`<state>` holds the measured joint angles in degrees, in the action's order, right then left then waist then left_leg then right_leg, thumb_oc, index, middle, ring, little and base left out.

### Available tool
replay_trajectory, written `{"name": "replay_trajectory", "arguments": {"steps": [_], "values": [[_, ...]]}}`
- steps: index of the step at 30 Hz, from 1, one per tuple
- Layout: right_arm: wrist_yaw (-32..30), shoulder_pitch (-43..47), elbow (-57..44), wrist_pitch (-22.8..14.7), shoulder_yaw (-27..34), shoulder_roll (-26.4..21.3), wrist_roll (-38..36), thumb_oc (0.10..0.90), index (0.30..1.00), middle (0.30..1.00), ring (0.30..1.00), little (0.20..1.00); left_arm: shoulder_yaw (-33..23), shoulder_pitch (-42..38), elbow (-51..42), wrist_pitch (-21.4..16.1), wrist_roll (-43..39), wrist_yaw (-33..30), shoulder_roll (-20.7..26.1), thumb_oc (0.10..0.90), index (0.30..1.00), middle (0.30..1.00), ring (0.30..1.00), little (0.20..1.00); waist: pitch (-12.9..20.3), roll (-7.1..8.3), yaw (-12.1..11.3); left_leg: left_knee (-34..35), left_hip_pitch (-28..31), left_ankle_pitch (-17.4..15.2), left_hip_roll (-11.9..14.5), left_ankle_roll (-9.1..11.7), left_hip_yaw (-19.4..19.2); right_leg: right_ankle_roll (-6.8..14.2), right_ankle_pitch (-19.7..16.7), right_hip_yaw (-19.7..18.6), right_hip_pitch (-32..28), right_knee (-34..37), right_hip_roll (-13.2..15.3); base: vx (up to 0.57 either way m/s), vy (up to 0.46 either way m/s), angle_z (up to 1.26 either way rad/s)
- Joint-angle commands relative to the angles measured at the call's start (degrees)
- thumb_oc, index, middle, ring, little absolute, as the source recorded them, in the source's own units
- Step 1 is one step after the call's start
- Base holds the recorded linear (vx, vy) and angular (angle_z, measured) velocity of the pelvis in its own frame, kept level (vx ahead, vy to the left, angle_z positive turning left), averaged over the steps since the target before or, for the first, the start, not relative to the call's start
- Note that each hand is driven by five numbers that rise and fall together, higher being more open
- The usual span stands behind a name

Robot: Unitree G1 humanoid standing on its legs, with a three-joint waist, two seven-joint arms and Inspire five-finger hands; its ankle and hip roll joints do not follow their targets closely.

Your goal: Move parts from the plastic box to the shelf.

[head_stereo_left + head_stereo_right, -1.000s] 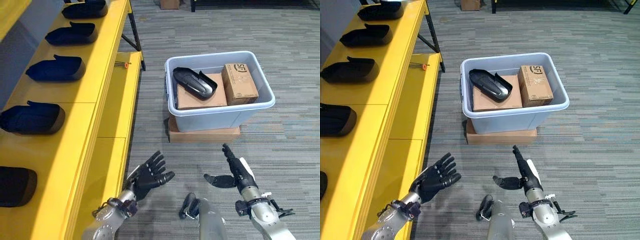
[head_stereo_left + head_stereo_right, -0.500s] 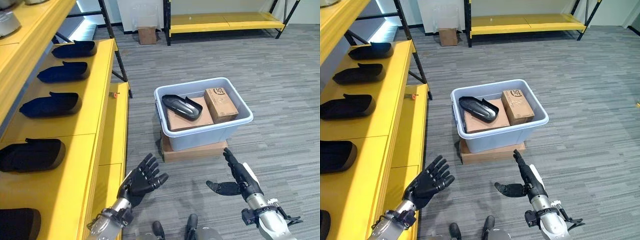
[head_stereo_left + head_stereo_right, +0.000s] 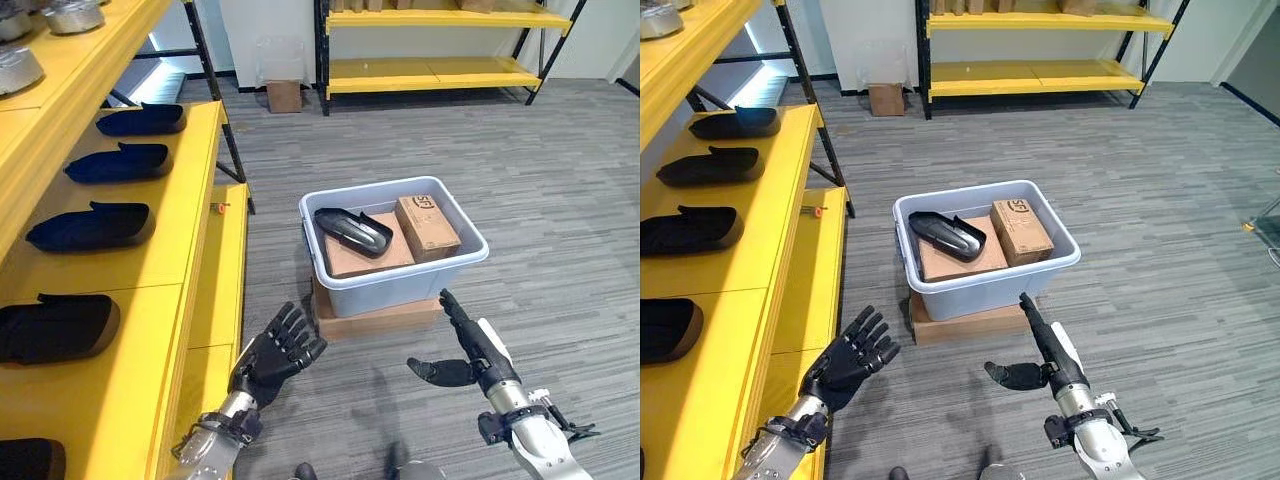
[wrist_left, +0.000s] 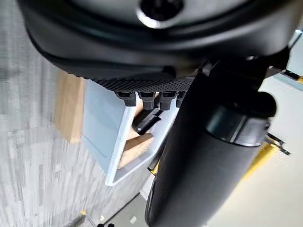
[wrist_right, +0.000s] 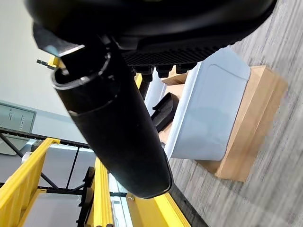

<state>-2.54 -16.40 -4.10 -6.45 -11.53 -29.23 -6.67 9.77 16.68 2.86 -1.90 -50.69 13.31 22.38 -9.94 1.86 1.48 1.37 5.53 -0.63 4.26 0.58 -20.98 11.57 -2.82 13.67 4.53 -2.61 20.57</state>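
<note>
L hand (image 3: 272, 352) fingers spread, empty; R hand (image 3: 470, 350) fingers straight, empty, near plastic box (image 3: 400, 285)

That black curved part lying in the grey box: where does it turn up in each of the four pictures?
Left eye view: black part in the plastic box, its left half, on a flat carton.
Right eye view: same spot.
Left wrist view: dark sliver past the fingers.
Right wrist view: behind the box wall.
Shared landmark: the box's pale rim.
</note>
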Motion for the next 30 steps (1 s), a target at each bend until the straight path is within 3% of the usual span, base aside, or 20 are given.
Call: {"name": "replay_trajectory", "arguments": {"steps": [1,5,6,8,15,20,22,26,30], "values": [[1.3,3.8,-5.8,-5.8,3.3,-1.2,2.8,0.9,1.0,1.0,1.0,1.0,-1.5,-2.8,-8.4,-5.1,-0.4,3.1,2.4,0.9,1.0,1.0,1.0,1.0,0.7,2.49,0.3,-1.4,0.3,0.0,4.7,1.5,-1.2,1.2,-7.4,0.7,-5.2,5.5,-3.0,0.07,-0.271,0.21],[0.8,5.3,-6.0,-4.4,3.1,-3.3,3.4,0.9,1.0,1.0,1.0,1.0,-1.7,-3.7,-9.3,-3.1,-2.5,3.7,1.9,0.9,1.0,1.0,1.0,1.0,1.3,2.12,-0.4,-1.1,0.9,1.7,7.2,3.4,-1.9,-0.8,-3.8,4.0,-7.1,4.0,-4.3,0.12,-0.234,0.32],[0.8,5.3,-5.9,-4.3,3.2,-3.5,3.4,0.9,1.0,1.0,1.0,1.0,-1.6,-3.6,-9.6,-2.5,-2.3,4.0,1.8,0.9,1.0,1.0,1.0,1.0,1.5,1.87,-0.4,-0.9,1.7,1.0,7.6,4.0,-1.3,-0.5,-2.7,4.1,-8.1,4.0,-4.5,0.19,-0.216,-0.04],[0.6,6.5,-4.8,-4.5,2.7,-4.3,3.8,0.9,1.0,1.0,1.0,1.0,-0.7,-4.1,-10.1,-1.1,-0.7,3.7,1.6,0.9,1.0,1.0,1.0,1.0,1.9,1.16,-0.5,-0.5,1.9,2.6,9.5,5.1,-1.4,-2.3,-0.1,5.5,-8.7,1.7,-5.5,0.14,-0.192,0.1],[-1.3,9.8,-1.6,-6.7,1.7,-6.8,5.1,0.9,1.0,1.0,1.0,1.0,-0.5,-5.4,-8.4,-0.3,-1.5,3.6,2.0,0.9,1.0,1.0,1.0,1.0,0.9,-0.51,-0.5,-2.3,0.0,6.2,14.0,6.4,0.5,-6.1,4.2,6.2,-6.9,-5.5,-6.6,0.06,-0.138,0.14],[-1.3,9.9,-1.4,-8.2,1.3,-7.0,7.4,0.9,1.0,1.0,1.0,1.0,0.0,-5.8,-8.1,0.1,-0.6,3.9,1.8,0.9,1.0,1.0,1.0,1.0,0.5,-1.34,-0.3,-2.6,-0.2,7.4,15.0,6.9,1.3,-6.5,5.3,5.9,-6.1,-7.8,-6.5,0.05,-0.046,0.13],[-1.2,10.3,-1.3,-10.6,0.9,-7.6,11.3,0.9,1.0,1.0,1.0,1.0,0.4,-6.2,-7.9,-0.6,-0.3,3.6,2.0,0.9,1.0,1.0,1.0,1.0,0.2,-1.88,-0.3,-3.0,0.0,7.3,15.1,6.9,1.6,-6.7,6.1,5.7,-5.6,-9.4,-6.3,0.06,-0.056,0.03],[-1.7,10.6,-1.8,-11.0,0.9,-8.6,10.8,0.9,1.0,1.0,1.0,1.0,0.2,-6.4,-8.0,-1.4,-0.2,2.7,2.3,0.9,1.0,1.0,1.0,1.0,0.0,-2.3,-0.3,-4.4,-0.4,6.8,15.2,6.7,2.4,-7.3,7.5,5.2,-4.9,-11.8,-6.4,0.08,-0.095,0.01],[-0.8,10.7,-2.2,-10.8,1.3,-9.0,10.0,0.9,1.0,1.0,1.0,1.0,-1.4,-6.0,-8.3,-1.6,0.2,0.2,2.3,0.9,1.0,1.0,1.0,1.0,-0.7,-3.08,-0.5,-9.8,-2.2,8.5,16.0,7.0,3.9,-9.2,10.5,5.1,-4.1,-16.3,-7.3,0.11,-0.158,0.08]]}}
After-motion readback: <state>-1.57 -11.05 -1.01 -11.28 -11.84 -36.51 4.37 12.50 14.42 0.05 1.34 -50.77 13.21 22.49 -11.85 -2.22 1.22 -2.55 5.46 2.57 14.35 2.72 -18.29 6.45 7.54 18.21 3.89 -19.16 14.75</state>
